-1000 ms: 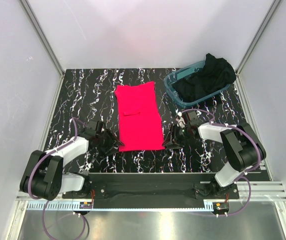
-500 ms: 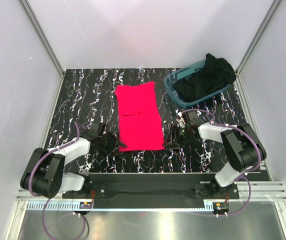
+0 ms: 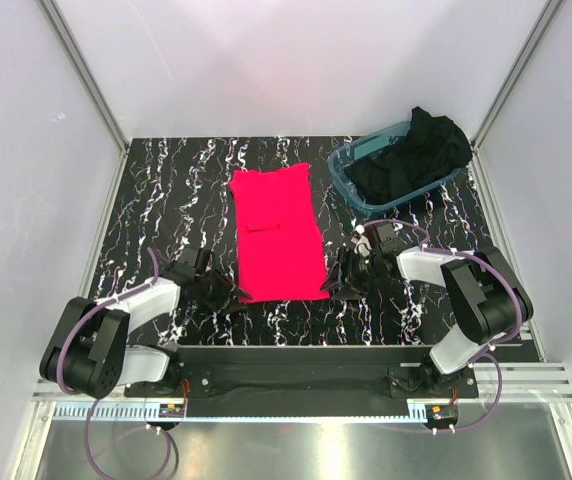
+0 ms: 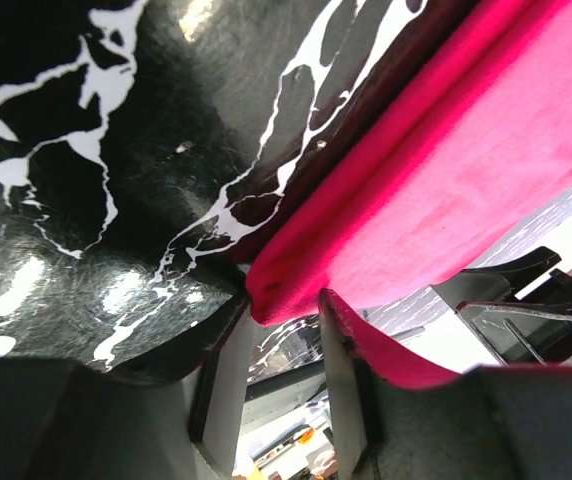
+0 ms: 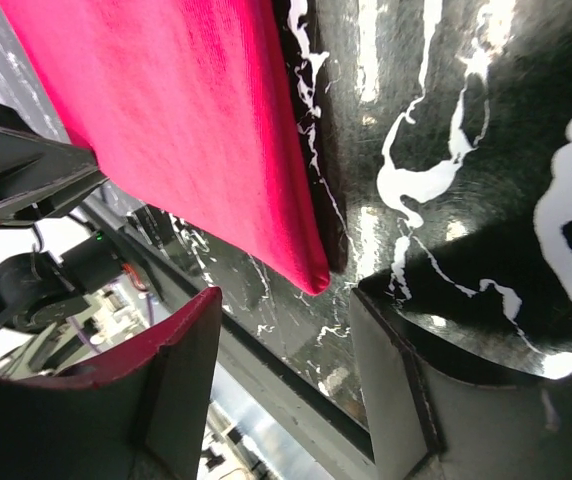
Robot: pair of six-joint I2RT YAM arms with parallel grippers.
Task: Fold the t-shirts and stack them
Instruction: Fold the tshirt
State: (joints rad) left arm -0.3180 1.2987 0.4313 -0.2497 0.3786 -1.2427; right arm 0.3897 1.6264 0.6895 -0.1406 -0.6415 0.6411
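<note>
Now | marbled table [image 3: 166, 200], white walls [image 3: 296, 70] | left end effector [image 4: 284, 300], right end effector [image 5: 286, 292]: parted, empty

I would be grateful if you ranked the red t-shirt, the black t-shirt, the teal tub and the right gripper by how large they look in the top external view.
1. red t-shirt, lying flat.
2. black t-shirt and teal tub: these look alike, and the shirt hides much of the tub, so they are unranked.
3. right gripper, the smallest.

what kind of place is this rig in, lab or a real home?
Likely a lab test booth: plain white walls on aluminium posts, two arms bolted to a rail at the table edge, a red shirt laid flat.
</note>
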